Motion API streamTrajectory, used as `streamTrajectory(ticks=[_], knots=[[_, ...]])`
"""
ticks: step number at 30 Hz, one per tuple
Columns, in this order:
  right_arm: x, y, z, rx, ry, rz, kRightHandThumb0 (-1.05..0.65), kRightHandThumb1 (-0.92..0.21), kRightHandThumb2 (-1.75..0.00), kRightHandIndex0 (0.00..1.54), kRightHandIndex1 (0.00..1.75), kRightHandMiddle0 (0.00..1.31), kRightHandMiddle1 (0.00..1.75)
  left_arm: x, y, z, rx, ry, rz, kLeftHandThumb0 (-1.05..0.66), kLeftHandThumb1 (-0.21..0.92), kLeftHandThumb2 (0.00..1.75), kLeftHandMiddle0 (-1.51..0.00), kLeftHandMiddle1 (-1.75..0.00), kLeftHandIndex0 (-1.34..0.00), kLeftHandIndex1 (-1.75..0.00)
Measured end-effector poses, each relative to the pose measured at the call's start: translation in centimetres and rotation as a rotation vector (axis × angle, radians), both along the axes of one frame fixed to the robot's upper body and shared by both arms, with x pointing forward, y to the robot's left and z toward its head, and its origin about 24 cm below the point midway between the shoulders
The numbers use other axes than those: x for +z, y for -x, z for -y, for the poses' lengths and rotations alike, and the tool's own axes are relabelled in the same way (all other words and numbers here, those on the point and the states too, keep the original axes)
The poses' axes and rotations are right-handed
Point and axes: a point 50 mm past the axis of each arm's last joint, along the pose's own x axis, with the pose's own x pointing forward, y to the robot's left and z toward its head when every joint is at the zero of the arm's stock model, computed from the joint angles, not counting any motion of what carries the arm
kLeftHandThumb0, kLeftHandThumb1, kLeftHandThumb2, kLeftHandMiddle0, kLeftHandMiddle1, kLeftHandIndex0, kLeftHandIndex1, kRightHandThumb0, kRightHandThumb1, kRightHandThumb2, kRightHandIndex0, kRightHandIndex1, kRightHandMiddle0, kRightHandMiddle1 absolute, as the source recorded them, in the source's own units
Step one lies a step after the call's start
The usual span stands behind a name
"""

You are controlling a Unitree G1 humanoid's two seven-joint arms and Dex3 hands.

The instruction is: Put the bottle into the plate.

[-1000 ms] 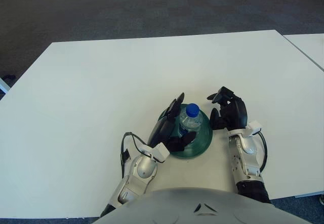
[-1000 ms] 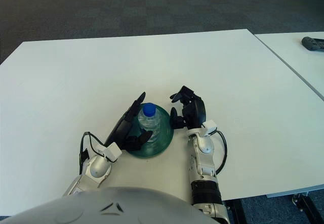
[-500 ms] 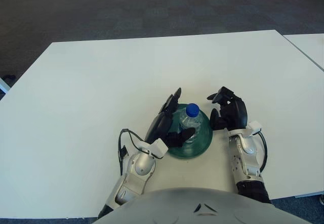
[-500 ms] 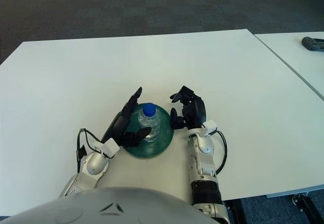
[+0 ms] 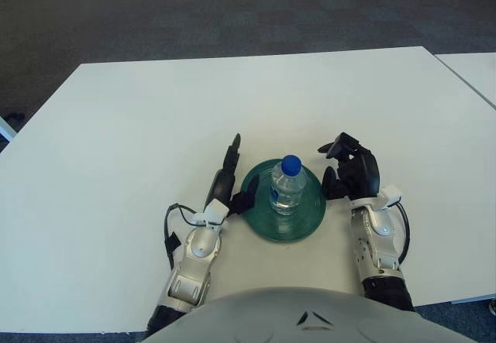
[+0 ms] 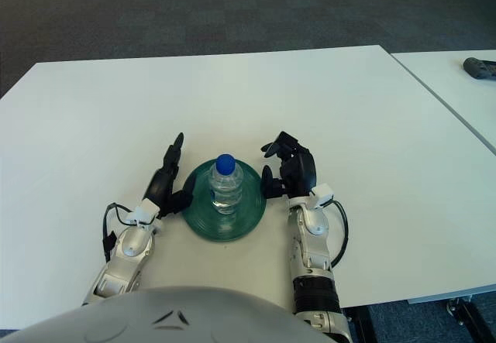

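On white table (image 5: 139, 111), near edge: water bottle (image 5: 287, 187) upright in green plate (image 5: 307, 221).

Nearest, left hand (image 5: 227, 186) just left of plate rim, fingers extended, released, grasping nothing, apart from bottle. Right hand (image 5: 349, 171) just right of plate rim, fingers curled, clenched on nothing. Between them, clear bottle with blue cap (image 5: 291, 163) standing at plate centre. Farther right, second white table (image 6: 457, 87) bearing dark object (image 6: 480, 67).

Bright, even overhead light on the white desk (image 5: 139, 126); shadows faint and soft, everything sharp
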Motion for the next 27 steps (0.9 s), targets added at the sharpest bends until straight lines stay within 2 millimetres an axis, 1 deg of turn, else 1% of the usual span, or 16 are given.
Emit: streamTrajectory(ticks=[5,11,13,14,15,16,17,18,19,20,21,22,23,24,26,27], knots=[[0.0,-0.1,0.1,0.001,-0.003,0.003,-0.01,0.15,-1.74,0.91,1.75,0.92,1.44,-0.6,-1.0,-0.6,0.077,-0.019,0.003,-0.82,0.92,1.11,0.00,0.00,-0.01,0.00],[-0.1,-0.1,0.5,-0.011,-0.007,-0.002,-0.01,0.13,-1.72,0.89,1.75,0.91,1.45,-1.1,-1.9,-1.2,0.123,-0.081,0.031,-0.69,0.92,1.11,0.00,0.00,-0.06,-0.04],[-0.1,-0.1,0.6,-0.015,-0.009,-0.002,-0.01,0.13,-1.71,0.88,1.75,0.91,1.45,-1.2,-2.0,-1.5,0.132,-0.091,0.034,-0.67,0.92,1.10,-0.01,0.00,-0.02,-0.18],[-0.1,-0.2,0.7,-0.016,-0.009,-0.001,-0.01,0.13,-1.71,0.88,1.75,0.91,1.45,-1.3,-2.0,-1.6,0.138,-0.093,0.032,-0.66,0.92,1.10,-0.04,-0.01,-0.02,-0.24],[-0.1,-0.2,0.7,-0.016,-0.010,0.000,-0.01,0.13,-1.71,0.88,1.75,0.91,1.44,-1.4,-2.0,-1.7,0.146,-0.090,0.028,-0.65,0.92,1.06,-0.18,-0.08,-0.02,-0.49],[0.0,-0.2,0.7,-0.015,-0.011,0.002,-0.01,0.13,-1.71,0.88,1.75,0.91,1.44,-1.5,-2.0,-1.8,0.159,-0.079,0.022,-0.64,0.92,1.05,-0.27,-0.12,-0.01,-0.67],[0.0,-0.3,0.7,-0.014,-0.012,0.004,-0.01,0.13,-1.71,0.88,1.75,0.91,1.44,-1.6,-2.0,-1.9,0.175,-0.061,0.015,-0.64,0.92,1.03,-0.33,-0.18,-0.05,-0.75],[0.0,-0.3,0.7,-0.010,-0.013,0.007,-0.01,0.13,-1.71,0.88,1.75,0.91,1.43,-1.6,-2.0,-2.1,0.199,-0.033,0.007,-0.63,0.92,1.01,-0.39,-0.33,-0.11,-0.89],[0.1,-0.4,0.7,-0.007,-0.014,0.009,-0.01,0.13,-1.71,0.88,1.75,0.91,1.43,-1.6,-2.1,-2.1,0.225,-0.004,0.002,-0.63,0.92,1.00,-0.40,-0.38,-0.13,-0.94],[0.1,-0.4,0.7,-0.005,-0.014,0.011,-0.01,0.12,-1.70,0.88,1.75,0.91,1.43,-1.6,-2.1,-2.1,0.252,0.027,-0.002,-0.63,0.92,0.99,-0.43,-0.50,-0.17,-1.02],[0.1,-0.4,0.7,-0.002,-0.015,0.012,-0.01,0.12,-1.70,0.87,1.75,0.91,1.43,-1.6,-2.1,-2.1,0.267,0.044,-0.004,-0.64,0.92,0.97,-0.45,-0.68,-0.21,-1.11],[0.1,-0.4,0.7,0.001,-0.015,0.014,-0.01,0.11,-1.69,0.86,1.75,0.91,1.43,-1.7,-2.1,-2.3,0.279,0.055,-0.002,-0.64,0.92,0.96,-0.46,-0.80,-0.24,-1.16],[0.1,-0.4,0.7,0.003,-0.014,0.015,-0.01,0.11,-1.69,0.86,1.75,0.92,1.43,-1.7,-2.1,-2.3,0.286,0.061,0.001,-0.64,0.92,0.96,-0.49,-0.90,-0.26,-1.20],[0.2,-0.4,0.7,0.006,-0.013,0.017,-0.01,0.11,-1.68,0.86,1.75,0.92,1.42,-1.7,-2.1,-2.4,0.296,0.066,0.005,-0.64,0.92,0.95,-0.52,-1.04,-0.29,-1.27],[0.1,-0.4,0.8,0.010,-0.011,0.017,-0.01,0.10,-1.68,0.85,1.75,0.92,1.42,-1.7,-2.0,-2.6,0.312,0.073,0.014,-0.64,0.92,0.94,-0.56,-1.21,-0.33,-1.36],[0.1,-0.4,0.9,0.011,-0.011,0.017,-0.01,0.10,-1.67,0.85,1.75,0.92,1.41,-1.7,-2.0,-2.6,0.319,0.076,0.020,-0.64,0.92,0.93,-0.58,-1.34,-0.36,-1.45]])
